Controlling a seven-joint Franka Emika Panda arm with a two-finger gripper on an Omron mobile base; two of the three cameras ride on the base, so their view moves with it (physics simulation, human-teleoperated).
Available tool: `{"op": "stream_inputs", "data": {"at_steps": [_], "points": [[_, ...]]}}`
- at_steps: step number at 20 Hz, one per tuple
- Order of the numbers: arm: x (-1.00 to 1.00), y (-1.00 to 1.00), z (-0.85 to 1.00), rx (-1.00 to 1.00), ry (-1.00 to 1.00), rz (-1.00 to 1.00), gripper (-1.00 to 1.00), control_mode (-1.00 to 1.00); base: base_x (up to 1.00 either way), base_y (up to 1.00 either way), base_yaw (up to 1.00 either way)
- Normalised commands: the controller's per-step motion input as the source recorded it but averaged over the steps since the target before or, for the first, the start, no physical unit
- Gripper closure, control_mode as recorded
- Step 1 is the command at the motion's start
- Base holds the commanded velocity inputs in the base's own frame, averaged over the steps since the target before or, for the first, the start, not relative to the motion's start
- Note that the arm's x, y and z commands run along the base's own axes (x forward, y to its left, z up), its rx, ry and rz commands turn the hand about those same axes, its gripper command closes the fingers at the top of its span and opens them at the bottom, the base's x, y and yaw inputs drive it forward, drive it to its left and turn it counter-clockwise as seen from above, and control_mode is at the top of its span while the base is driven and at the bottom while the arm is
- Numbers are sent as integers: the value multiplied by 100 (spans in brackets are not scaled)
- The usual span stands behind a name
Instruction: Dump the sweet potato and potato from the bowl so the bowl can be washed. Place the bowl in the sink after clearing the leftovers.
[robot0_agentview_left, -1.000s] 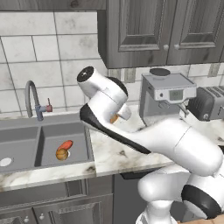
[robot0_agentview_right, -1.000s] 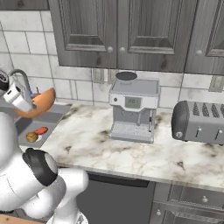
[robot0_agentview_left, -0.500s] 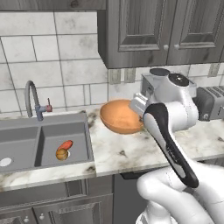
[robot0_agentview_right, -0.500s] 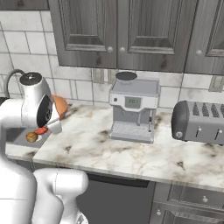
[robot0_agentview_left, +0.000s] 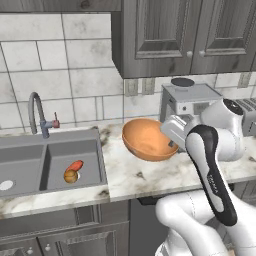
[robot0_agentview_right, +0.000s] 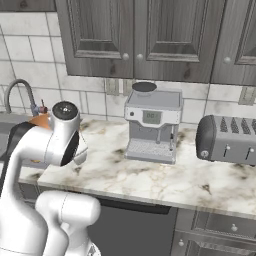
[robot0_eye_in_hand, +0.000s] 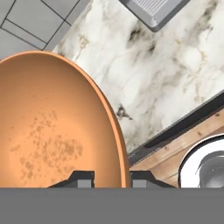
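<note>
1. While the arm reaches over the marble table (robot0_agentview_left: 125, 177), the gripper (robot0_eye_in_hand: 112, 178) pinches the rim of the bowl (robot0_agentview_left: 149, 139), one finger on each side of the rim as the hand view shows.
2. The bowl is held in the air above the table, tilted slightly so that its empty orange interior faces up; it hangs to the right of the sink and just left of the coffee machine (robot0_agentview_left: 189, 102).
3. The sweet potato (robot0_agentview_left: 75, 165) and the potato (robot0_agentview_left: 70, 176) lie touching each other on the floor of the right basin of the sink, the potato nearer.
4. The faucet (robot0_agentview_left: 37, 112) stands at the far edge of the sink, between the two basins, its small red handle pointing right.
5. In the right base view, an edge of the bowl (robot0_agentview_right: 40, 120) peeks from behind the arm, with the coffee machine (robot0_agentview_right: 152, 127) and a toaster (robot0_agentview_right: 227, 140) farther right on the table (robot0_agentview_right: 150, 175).
6. The hand view shows speckled residue inside the bowl (robot0_eye_in_hand: 52, 127).
</note>
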Motion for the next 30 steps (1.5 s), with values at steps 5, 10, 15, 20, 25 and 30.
{"op": "stream_inputs", "data": {"at_steps": [5,10,15,20,25,30], "points": [[-4,2,-1,0,0,0,100,-100,0,0,0],[-28,11,-9,0,0,0,100,100,-18,12,0],[0,0,0,0,0,0,100,100,-26,62,0],[0,0,0,0,0,0,100,100,-9,96,-5],[0,0,0,0,0,0,100,100,-1,100,-11],[0,0,0,0,0,0,100,100,0,100,-13]]}}
